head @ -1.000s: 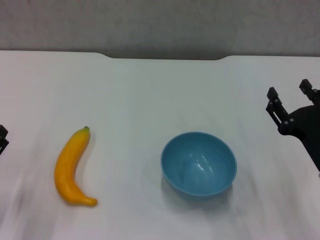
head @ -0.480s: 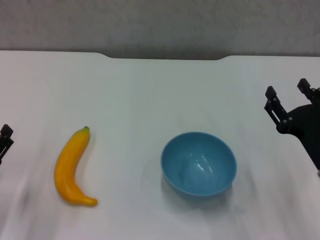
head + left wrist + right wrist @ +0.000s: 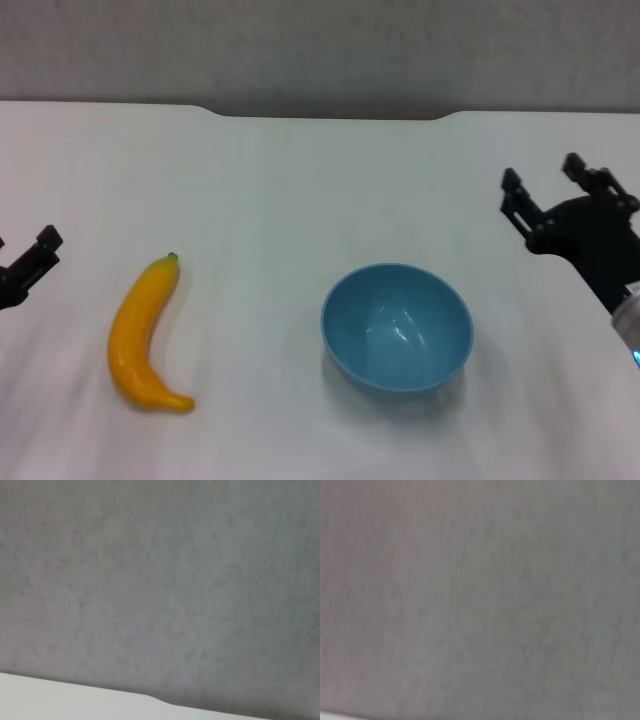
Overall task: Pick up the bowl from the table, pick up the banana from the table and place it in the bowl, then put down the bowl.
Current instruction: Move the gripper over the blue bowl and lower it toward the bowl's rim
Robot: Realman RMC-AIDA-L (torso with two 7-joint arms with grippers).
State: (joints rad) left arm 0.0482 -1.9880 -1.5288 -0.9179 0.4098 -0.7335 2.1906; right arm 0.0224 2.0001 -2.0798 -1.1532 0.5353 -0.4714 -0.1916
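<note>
Both grippers have crept inward over the last second, while the banana and bowl lie where they were. Nearest, in the lower left of the head view, the banana (image 3: 144, 338) lies flat on the white counter (image 3: 300, 190), its dark stem tip pointing up-frame and its curve bowing toward the left edge. Lower centre, well apart from it, the light-blue bowl (image 3: 397, 327) sits upright with nothing in it. At the left edge, mid-height, the left gripper (image 3: 25, 265) is only partly in frame, near the banana but not touching it; whether its jaws are spread I cannot tell. On the right, a little higher, the right gripper (image 3: 545, 188) hovers up-right of the bowl, jaws wide apart, gripping nothing. Both wrist views show mostly a grey wall (image 3: 160, 580).
</note>
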